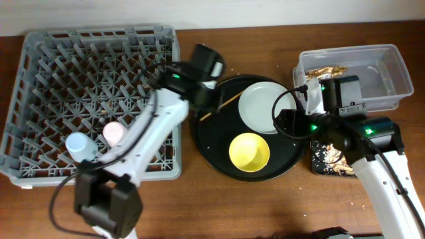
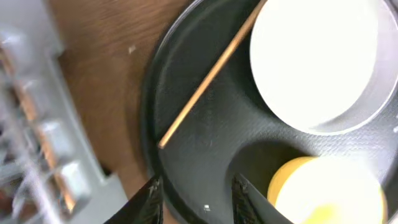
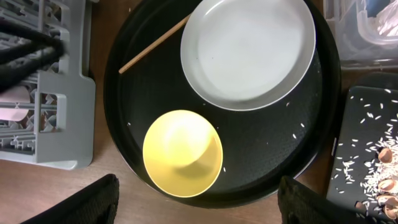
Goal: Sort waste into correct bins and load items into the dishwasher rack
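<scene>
Containers, nearest first. In the lower part of the dishwasher rack point(image 1: 66, 73), at the left of the overhead frame, you have the light-blue cup point(image 1: 78, 145) and, just beside it, the pink cup point(image 1: 113, 132). The rest of the lattice shows only pegs and, at its right side, a wooden chopstick.

At centre frame the round black tray point(image 1: 212, 143) carries the yellow bowl point(image 1: 249, 151) on its near side, standing mouth up. The pale plate point(image 1: 265, 106) lies beyond it, apart from the bowl. A wooden chopstick point(image 1: 222, 105) lies slantwise at the tray's far left, one end by the plate's rim.

At lower right, the shallow black tray point(image 3: 357, 134) holds scattered pale grains and small brown scraps point(image 3: 385, 152). Beyond it, at upper right, the clear tub point(image 1: 385, 73) holds the gold foil wrapper point(image 1: 327, 70) at its left end.

Fingers, same order. Your right fingers point(image 3: 81, 205) sit at the two bottom corners of the right wrist view, spread very wide and gripping nothing. The bowl shows between them, further up the frame.

Your left fingers point(image 2: 146, 202) are parted to a moderate gap and hold nothing. They sit over the left rim of the round tray. The chopstick's lower end is above them in the frame and apart from them. They do not touch the tray.
</scene>
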